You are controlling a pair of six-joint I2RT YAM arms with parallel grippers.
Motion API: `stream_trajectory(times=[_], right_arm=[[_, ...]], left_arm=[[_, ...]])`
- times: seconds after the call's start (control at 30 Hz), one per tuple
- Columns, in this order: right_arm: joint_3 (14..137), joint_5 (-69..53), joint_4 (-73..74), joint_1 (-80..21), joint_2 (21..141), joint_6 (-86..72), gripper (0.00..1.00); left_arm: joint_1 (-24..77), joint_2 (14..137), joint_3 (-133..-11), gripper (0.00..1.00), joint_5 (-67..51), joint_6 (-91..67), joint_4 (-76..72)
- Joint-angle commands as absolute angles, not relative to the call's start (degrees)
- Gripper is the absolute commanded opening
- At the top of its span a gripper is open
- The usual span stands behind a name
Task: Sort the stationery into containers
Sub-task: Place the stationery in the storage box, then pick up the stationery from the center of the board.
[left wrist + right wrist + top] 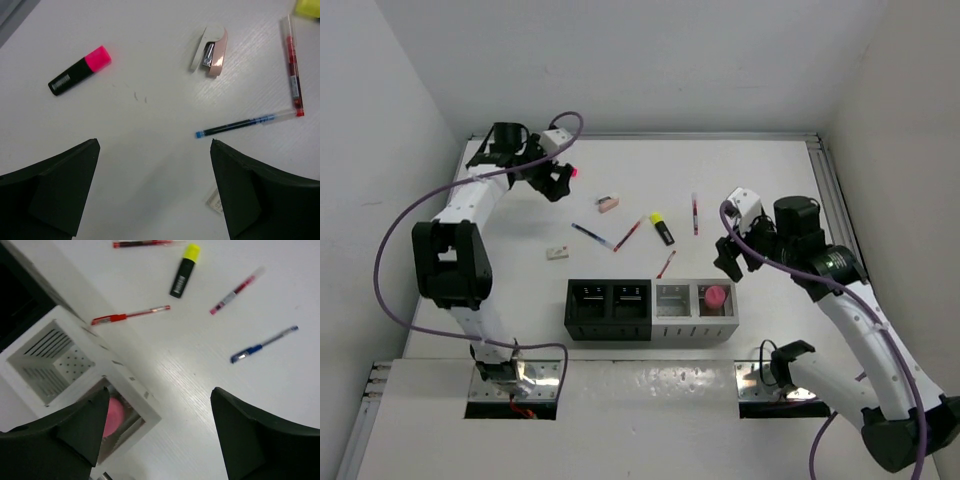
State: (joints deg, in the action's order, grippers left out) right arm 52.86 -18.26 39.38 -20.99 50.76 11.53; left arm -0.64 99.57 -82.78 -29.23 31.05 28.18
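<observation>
Left gripper (155,150): fingers spread wide with nothing between them, over bare desk (160,30) near the far left corner; the pink highlighter (80,71) lies just ahead. Right gripper (159,400): also spread and holding nothing, above the right end of the bin row. Rightmost grey bin (142,405) contains a wide, round pink object. The adjoining grey bin (50,357) shows its perforated floor. The two black bins (609,310) are too dark inside to judge. A red pen (131,315) lies just beyond the row. The yellow highlighter (184,271), blue pen (264,344) and eraser (557,253) sit on open desk, clear of the walls.
</observation>
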Motion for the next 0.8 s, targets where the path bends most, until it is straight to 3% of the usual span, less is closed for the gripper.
stream_trajectory(times=[0.0, 0.33, 0.77], right_arm=[[54.6, -13.1, 38.8, -17.8, 52.1, 8.3, 0.81], [65.0, -13.6, 50.8, -7.6, 63.0, 5.5, 0.81], [66.5, -14.2, 52.2, -5.2, 65.5, 6.6, 0.81]], left_arm=[[4.2, 103.9, -87.3, 0.99, -28.9, 30.9, 29.1], [11.7, 123.9, -105.8, 0.96, -24.9, 30.4, 34.4], [15.0, 129.2, -105.3, 0.95, -17.7, 32.6, 31.8]])
